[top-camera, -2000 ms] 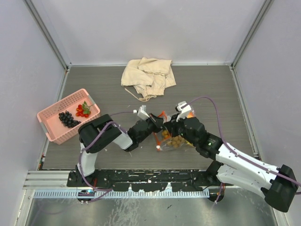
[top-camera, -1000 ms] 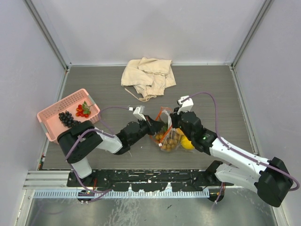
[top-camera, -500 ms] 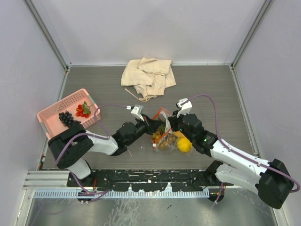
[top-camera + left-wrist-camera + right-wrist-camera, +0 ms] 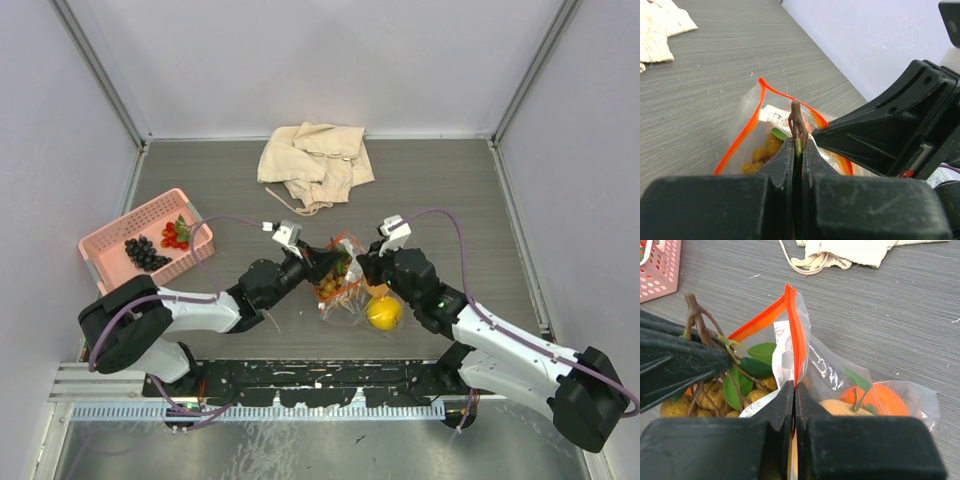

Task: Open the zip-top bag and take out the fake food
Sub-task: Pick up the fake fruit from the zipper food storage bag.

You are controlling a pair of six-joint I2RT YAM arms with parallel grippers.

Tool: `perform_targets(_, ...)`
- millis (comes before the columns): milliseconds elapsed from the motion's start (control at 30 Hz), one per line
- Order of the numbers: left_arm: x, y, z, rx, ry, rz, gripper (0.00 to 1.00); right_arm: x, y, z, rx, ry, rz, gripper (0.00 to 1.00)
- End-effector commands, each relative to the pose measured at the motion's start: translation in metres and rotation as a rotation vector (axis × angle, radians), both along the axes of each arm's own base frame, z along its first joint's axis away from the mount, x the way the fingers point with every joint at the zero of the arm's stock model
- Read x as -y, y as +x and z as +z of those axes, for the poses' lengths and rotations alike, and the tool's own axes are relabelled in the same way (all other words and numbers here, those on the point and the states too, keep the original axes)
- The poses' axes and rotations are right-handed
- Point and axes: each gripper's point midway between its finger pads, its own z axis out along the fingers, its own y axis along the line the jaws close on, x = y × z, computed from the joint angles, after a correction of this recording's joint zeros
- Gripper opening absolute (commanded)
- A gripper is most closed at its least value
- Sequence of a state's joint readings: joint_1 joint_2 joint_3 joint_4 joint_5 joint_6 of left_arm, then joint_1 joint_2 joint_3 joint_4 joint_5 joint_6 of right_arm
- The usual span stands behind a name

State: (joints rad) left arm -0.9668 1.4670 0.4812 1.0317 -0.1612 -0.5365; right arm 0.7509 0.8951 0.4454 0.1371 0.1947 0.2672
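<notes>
Both arms white shells, black joints; left gripper, right gripper black; purple cables; green dot, possibly LED.

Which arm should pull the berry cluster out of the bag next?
Left. The left gripper is shut on the stem of the berry cluster, while the right gripper pinches the zip-top bag by its orange edge, anchoring it.
</notes>
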Motion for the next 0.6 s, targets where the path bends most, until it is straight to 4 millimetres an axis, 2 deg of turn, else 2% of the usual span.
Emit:
perform_targets(0, -0.011, 0.005, 0.036, 0.119, -0.043, 0.051, 0.00, -0.008, -0.003, 0.017, 0.049, 0.067, 0.039, 0.01)
perform_targets(567, -0.038, 0.002, 0.060, 0.206, -0.062, 0.125, 0.00, -0.005, -0.006, 0.007, 0.021, 0.070, 0.028, 0.01)
